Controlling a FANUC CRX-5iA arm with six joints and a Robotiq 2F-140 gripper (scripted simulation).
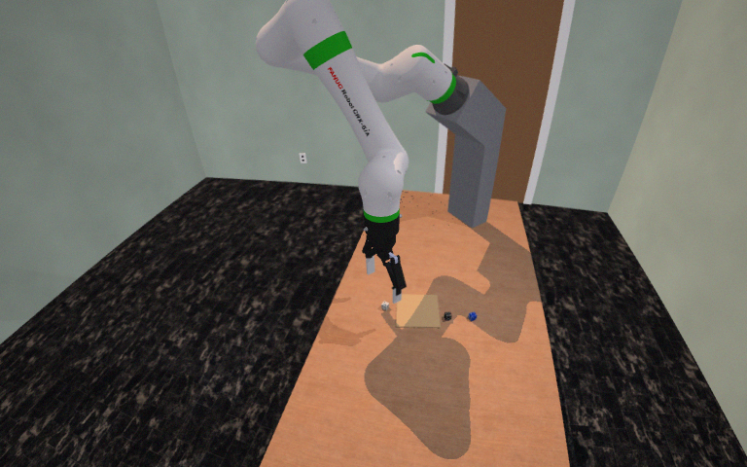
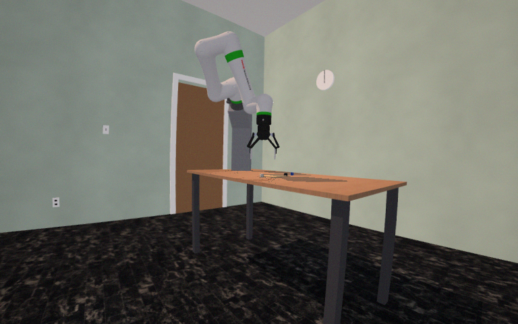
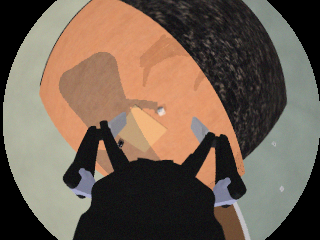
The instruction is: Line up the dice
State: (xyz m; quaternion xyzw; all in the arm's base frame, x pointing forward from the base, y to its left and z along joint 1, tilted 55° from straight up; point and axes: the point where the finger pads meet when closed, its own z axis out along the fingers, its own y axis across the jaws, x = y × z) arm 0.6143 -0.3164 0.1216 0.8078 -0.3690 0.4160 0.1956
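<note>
A tan square mat [image 1: 418, 312] [image 2: 273, 175] [image 3: 148, 132] lies on the wooden table [image 1: 330, 396] [image 2: 343, 187], with nothing on it. A white die [image 1: 385, 305] [image 2: 261, 175] [image 3: 160, 111] sits just off the mat's left edge. A black die [image 1: 446, 315] [image 3: 120, 142] sits just off its right edge, and a blue die [image 1: 472, 315] [image 2: 291, 173] lies a little further right. My gripper [image 1: 383, 283] [image 2: 263, 152] [image 3: 158, 120] is open and empty. It hangs well above the table, over the mat's left edge near the white die. The dice faces are too small to read.
The grey pedestal of the arm's base [image 1: 476, 160] [image 2: 241, 141] stands at the far end of the table. The table is long and narrow, and its left edge is close to the white die. Dark floor surrounds it.
</note>
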